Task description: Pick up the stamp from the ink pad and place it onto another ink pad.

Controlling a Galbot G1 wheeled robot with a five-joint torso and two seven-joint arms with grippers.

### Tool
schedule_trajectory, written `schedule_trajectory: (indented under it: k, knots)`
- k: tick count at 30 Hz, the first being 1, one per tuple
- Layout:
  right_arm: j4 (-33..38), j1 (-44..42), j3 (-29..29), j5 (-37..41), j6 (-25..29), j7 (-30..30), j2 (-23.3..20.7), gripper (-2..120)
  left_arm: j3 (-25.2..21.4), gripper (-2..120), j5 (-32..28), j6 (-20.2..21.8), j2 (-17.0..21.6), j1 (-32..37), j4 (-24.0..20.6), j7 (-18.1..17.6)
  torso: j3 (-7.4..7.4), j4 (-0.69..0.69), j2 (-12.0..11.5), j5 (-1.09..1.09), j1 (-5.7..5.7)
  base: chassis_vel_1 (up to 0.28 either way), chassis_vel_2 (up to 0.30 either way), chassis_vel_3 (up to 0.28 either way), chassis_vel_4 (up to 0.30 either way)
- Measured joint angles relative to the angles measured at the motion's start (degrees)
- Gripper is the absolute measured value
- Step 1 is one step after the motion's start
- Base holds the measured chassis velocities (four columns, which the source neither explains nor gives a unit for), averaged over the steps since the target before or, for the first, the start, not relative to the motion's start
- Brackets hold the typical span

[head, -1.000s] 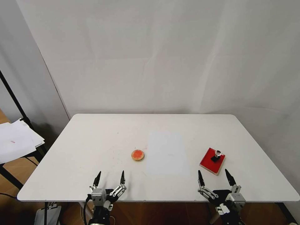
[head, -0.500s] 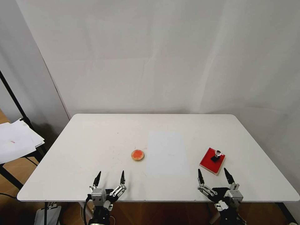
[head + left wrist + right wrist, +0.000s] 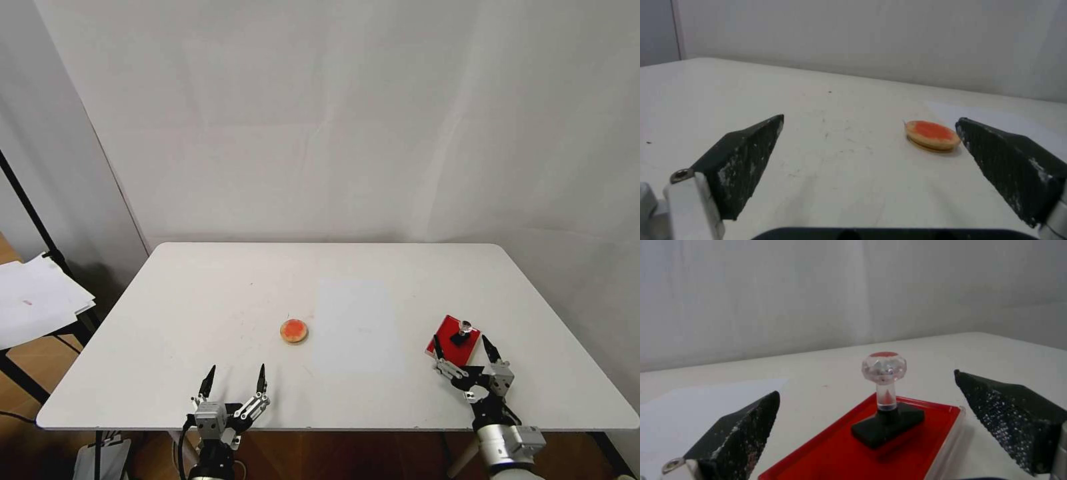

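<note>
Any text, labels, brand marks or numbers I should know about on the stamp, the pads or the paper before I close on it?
No readable text in any view.
Stamp: no lettering on its clear knob or black base.
Red square ink pad: plain, no label.
Round ink pad: plain, no label.
White sheet on the table: looks blank.
Paper stack beside the table: one small red mark, too small to read.

One stamp (image 3: 464,331), two ink pads (image 3: 294,331)

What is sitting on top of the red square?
The stamp stands upright on the ink pad, its clear knob up. Its black base hides the red right under it.
</note>
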Motion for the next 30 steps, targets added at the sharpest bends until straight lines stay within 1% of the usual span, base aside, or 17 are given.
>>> schedule_trajectory:
  k: [8, 10, 11, 13, 16, 17, 18, 20, 21, 22, 26, 27, 30]
  knots:
    - [-0.58, 2.05, -0.63, 2.05, -1.76, 0.07, -1.25, 99, 0.0, 102, 0.0, 0.0, 0.0, 0.0, 0.0, 0.0, 0.0, 0.0, 0.0, -0.01, 0.0, 0.0, 0.0, 0.0, 0.0]
    - [-0.87, 2.21, -0.64, 2.28, -1.92, 0.14, -1.19, 96, 0.0, 102, 0.0, 0.0, 0.0, 0.0, 0.0, 0.0, 0.0, 0.0, 0.0, -0.01, 0.0, 0.0, 0.0, 0.0, 0.0]
    - [-1.01, 2.23, -0.64, 2.3, -1.94, 0.19, -1.05, 91, 0.0, 102, 0.0, 0.0, 0.0, 0.0, 0.0, 0.0, 0.0, 0.0, 0.0, -0.01, 0.0, 0.0, 0.0, 0.0, 0.0]
    - [-1.06, 2.23, -0.64, 2.3, -1.94, 0.26, -0.89, 89, 0.0, 102, 0.0, 0.0, 0.0, 0.0, 0.0, 0.0, 0.0, 0.0, 0.0, -0.01, 0.0, 0.0, 0.0, 0.0, 0.0]
    - [-1.11, 2.16, -0.64, 2.23, -1.96, 0.76, -0.48, 75, 0.0, 102, 0.0, 0.0, 0.0, 0.0, 0.0, 0.0, -0.01, 0.0, 0.0, -0.01, 0.0, 0.0, 0.0, 0.0, 0.0]
    - [-1.11, 2.16, -0.64, 2.23, -1.96, 0.76, -0.48, 75, 0.0, 102, 0.0, 0.0, 0.0, 0.0, 0.0, 0.0, -0.01, 0.0, 0.0, -0.01, 0.0, 0.0, 0.0, 0.0, 0.0]
    - [-1.12, 2.12, -0.63, 2.17, -1.96, 1.04, -0.42, 72, 0.0, 102, 0.0, 0.0, 0.0, 0.0, 0.0, 0.0, -0.01, 0.0, 0.0, -0.01, 0.0, 0.0, 0.0, 0.0, 0.0]
    - [-1.12, 2.02, -0.53, 2.11, -1.96, 1.4, -0.37, 59, 0.0, 102, 0.0, 0.0, 0.0, 0.0, 0.0, 0.0, -0.01, 0.0, 0.0, -0.01, 0.0, 0.0, 0.0, 0.0, 0.0]
    - [-1.12, 2.02, -0.53, 2.11, -1.96, 1.4, -0.37, 59, 0.0, 102, 0.0, 0.0, 0.0, 0.0, 0.0, 0.0, -0.01, 0.0, 0.0, -0.01, 0.0, 0.0, 0.0, 0.0, 0.0]
    - [-1.09, 1.96, -0.48, 2.08, -1.96, 1.49, -0.31, 56, 0.0, 102, 0.0, 0.0, 0.0, 0.0, 0.0, 0.0, -0.01, 0.0, 0.0, -0.01, 0.0, 0.0, 0.0, 0.0, 0.0]
    - [-1.03, 1.62, -0.34, 1.87, -1.94, 1.78, 0.06, 37, 0.0, 102, 0.0, 0.0, 0.0, 0.0, 0.0, 0.0, -0.01, 0.0, 0.0, -0.01, 0.0, 0.0, 0.0, 0.0, 0.0]
    - [-1.03, 1.62, -0.34, 1.87, -1.94, 1.78, 0.06, 37, 0.0, 102, 0.0, 0.0, 0.0, 0.0, 0.0, 0.0, -0.01, 0.0, 0.0, -0.01, 0.0, 0.0, 0.0, 0.0, 0.0]
    - [-1.06, 1.6, -0.44, 1.66, -1.92, 1.81, 0.28, 22, 0.0, 102, 0.0, 0.0, 0.0, 0.0, 0.0, 0.0, -0.01, 0.0, 0.0, -0.01, 0.0, 0.0, 0.0, 0.0, 0.0]
